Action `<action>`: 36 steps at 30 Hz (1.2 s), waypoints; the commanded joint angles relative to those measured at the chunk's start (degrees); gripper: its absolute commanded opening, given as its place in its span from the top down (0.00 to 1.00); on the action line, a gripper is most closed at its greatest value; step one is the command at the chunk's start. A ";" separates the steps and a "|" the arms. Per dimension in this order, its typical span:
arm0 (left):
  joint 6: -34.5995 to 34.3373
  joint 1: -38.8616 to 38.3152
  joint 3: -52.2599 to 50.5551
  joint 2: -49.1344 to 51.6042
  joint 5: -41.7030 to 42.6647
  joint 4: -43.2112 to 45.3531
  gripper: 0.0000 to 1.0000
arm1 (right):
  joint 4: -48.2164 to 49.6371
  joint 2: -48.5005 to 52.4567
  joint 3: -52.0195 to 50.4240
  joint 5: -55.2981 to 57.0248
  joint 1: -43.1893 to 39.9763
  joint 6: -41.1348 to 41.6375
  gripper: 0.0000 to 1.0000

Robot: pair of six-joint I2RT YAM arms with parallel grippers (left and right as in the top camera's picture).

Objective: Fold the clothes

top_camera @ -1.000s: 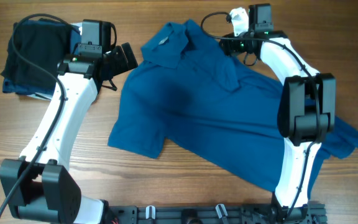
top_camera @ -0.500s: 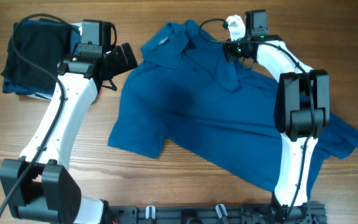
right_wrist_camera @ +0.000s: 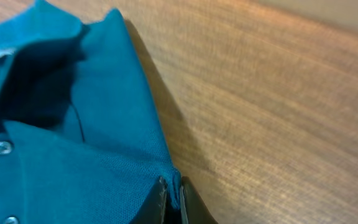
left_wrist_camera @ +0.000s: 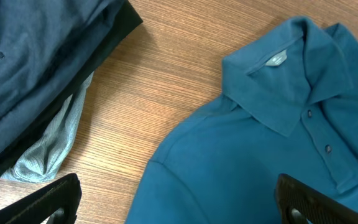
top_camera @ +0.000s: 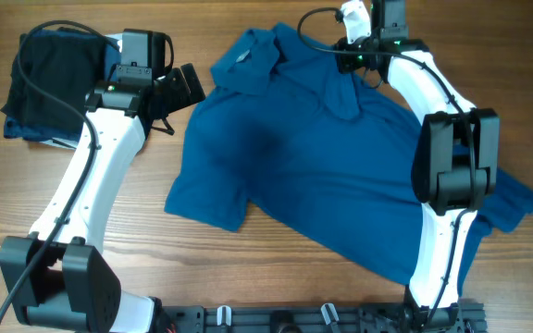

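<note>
The clothes, a medium-blue polo shirt (top_camera: 294,166), lie spread and rumpled across the table, collar (top_camera: 248,65) at the far side. My right gripper (top_camera: 357,63) is at the shirt's far edge beside the collar. In the right wrist view it (right_wrist_camera: 173,199) is shut, pinching a fold of the blue fabric (right_wrist_camera: 92,155) at the far edge. My left gripper (top_camera: 188,85) hovers open at the shirt's left shoulder. In the left wrist view its jaws (left_wrist_camera: 176,199) stand wide apart over the shoulder seam, with the collar (left_wrist_camera: 278,68) and placket buttons ahead.
A stack of folded dark garments (top_camera: 49,79) sits at the far left corner; the left wrist view shows the black and navy pieces (left_wrist_camera: 36,68) over a pale-grey one (left_wrist_camera: 48,149). Bare wood (top_camera: 276,277) lies in front of the shirt.
My right gripper has shut on the shirt's far edge and drawn it slightly toward the back of the table. The left arm has not moved.
</note>
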 commanded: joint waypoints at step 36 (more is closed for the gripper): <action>0.09 0.24 0.07 0.02 0.28 0.00 0.00 | 35.69 -2.62 1.97 13.33 -6.95 5.77 0.01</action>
